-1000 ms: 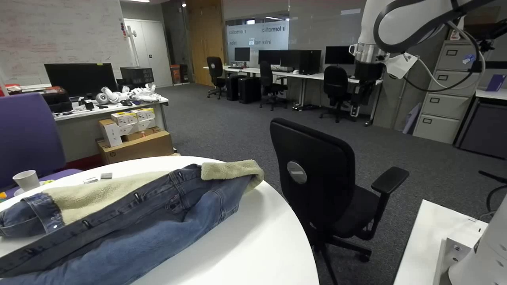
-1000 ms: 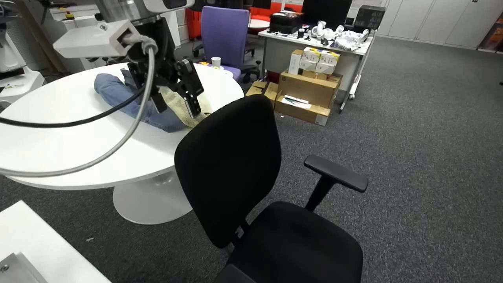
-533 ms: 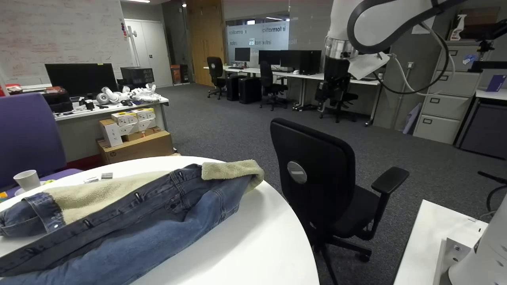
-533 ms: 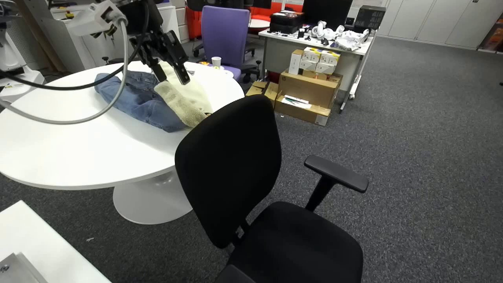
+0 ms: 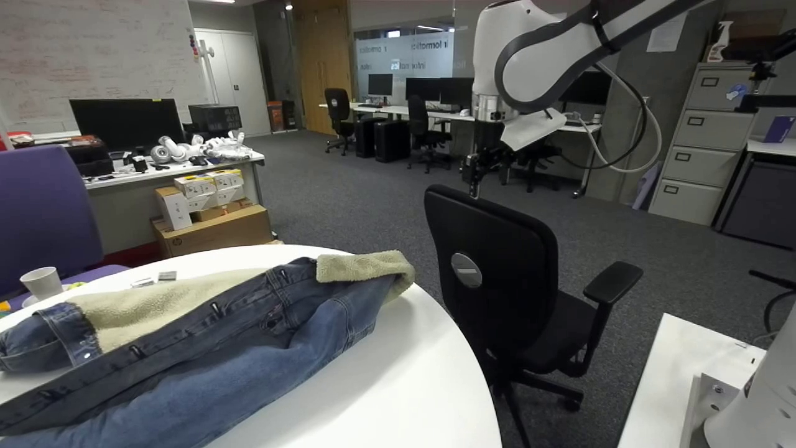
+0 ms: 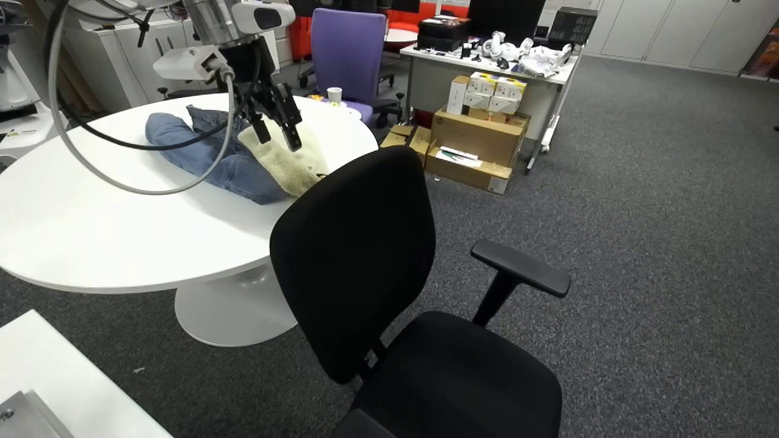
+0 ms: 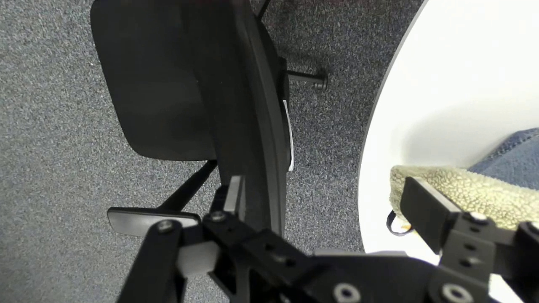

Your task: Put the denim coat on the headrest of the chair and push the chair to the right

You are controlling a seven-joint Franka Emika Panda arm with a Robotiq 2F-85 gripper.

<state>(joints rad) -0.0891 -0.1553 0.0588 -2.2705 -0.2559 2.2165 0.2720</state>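
The gripper, spread wide, hangs over the gap between the headrest of the chair and the denim coat, which lies below it on the table, though any contact with the headrest is hard to judge.

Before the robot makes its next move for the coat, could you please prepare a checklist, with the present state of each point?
1. Are the fingers open? Ok: they stand wide apart.
2. Are they free of any load? Ok: nothing is held between them.
3. Is the denim coat lying on the white table? Ok: its collar end is near the rim beside the chair.
4. Are both fingers lined up with the collar? Not ok: in the wrist view one shows against the collar, the other against the headrest.
5. Is the headrest bare? Ok: nothing hangs on it.
6. Is the chair free to roll? Cannot tell.
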